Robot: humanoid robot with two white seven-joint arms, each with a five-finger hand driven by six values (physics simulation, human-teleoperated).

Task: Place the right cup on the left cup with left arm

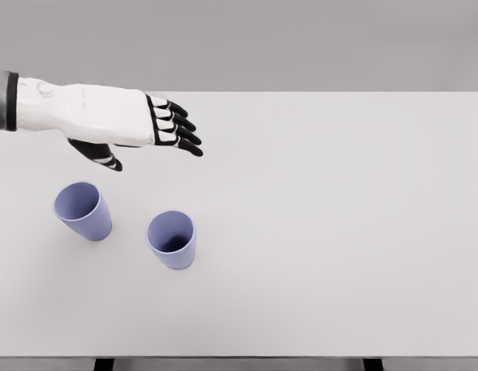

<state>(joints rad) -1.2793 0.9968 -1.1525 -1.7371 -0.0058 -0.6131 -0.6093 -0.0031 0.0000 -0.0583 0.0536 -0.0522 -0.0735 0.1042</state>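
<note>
Right now I have the left hand (138, 127) open and empty at upper left, above the table (339, 216), while the right cup (172, 239) stands lower centre, near the left cup (83, 210), so I risk toppling either.

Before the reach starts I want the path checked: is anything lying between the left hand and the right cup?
No. In the head view, only bare white table lies between the open left hand and the right cup; the left cup stands off to the side.
</note>
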